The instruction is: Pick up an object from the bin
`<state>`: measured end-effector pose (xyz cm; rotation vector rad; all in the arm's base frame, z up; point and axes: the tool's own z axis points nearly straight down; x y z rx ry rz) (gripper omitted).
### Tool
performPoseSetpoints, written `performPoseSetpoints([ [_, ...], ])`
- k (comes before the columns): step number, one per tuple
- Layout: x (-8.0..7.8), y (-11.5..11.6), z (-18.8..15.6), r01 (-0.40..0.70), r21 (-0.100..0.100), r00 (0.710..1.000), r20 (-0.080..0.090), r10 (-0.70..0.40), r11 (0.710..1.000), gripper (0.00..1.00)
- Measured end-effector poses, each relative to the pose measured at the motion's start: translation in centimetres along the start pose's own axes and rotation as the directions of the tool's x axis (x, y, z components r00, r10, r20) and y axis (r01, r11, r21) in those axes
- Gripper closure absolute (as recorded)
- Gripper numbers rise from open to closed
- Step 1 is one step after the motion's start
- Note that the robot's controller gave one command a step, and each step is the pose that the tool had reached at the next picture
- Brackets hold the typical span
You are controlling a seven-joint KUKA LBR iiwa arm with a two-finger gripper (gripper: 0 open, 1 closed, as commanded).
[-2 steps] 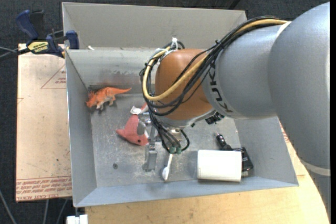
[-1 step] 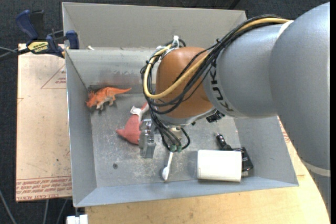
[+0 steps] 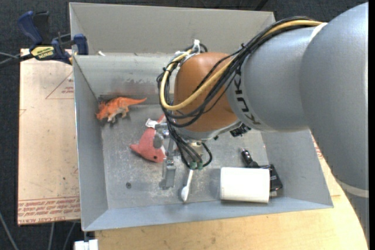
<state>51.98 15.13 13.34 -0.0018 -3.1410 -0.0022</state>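
The jaws stand spread and empty low in the bin [image 3: 88, 143]; a pink-red toy [image 3: 147, 149] lies just beside them, opposite the white box [image 3: 245, 184]. Closing here risks catching nothing, or a fingertip nudging the toy away

The red-pink thing [image 3: 145, 149] is covered on its right side by the gripper [image 3: 177, 181]; its kind cannot be told. A black thing [image 3: 275, 180] is half hidden behind the white roll [image 3: 245, 185]. A small black piece [image 3: 246, 156] is too small to be named. The arm [image 3: 304, 79] is cut off by the right edge.
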Motion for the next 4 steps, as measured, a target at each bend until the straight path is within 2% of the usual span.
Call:
performPoseSetpoints([
  [1, 0.0, 0.0, 0.0, 0.0, 0.0, 1.0, 0.0, 0.0, 1.0, 0.0],
  [2, -5.7, -0.7, 6.0, -0.08, -0.005, 0.997, 0.01, 0.08, 0.997, 1.0],
  [3, -5.7, -0.7, 6.0, -0.08, -0.005, 0.997, 0.01, 0.08, 0.997, 1.0],
  [4, -4.5, -0.9, -9.8, -0.082, -0.009, 0.996, 0.017, 0.083, 0.997, 1.0],
])
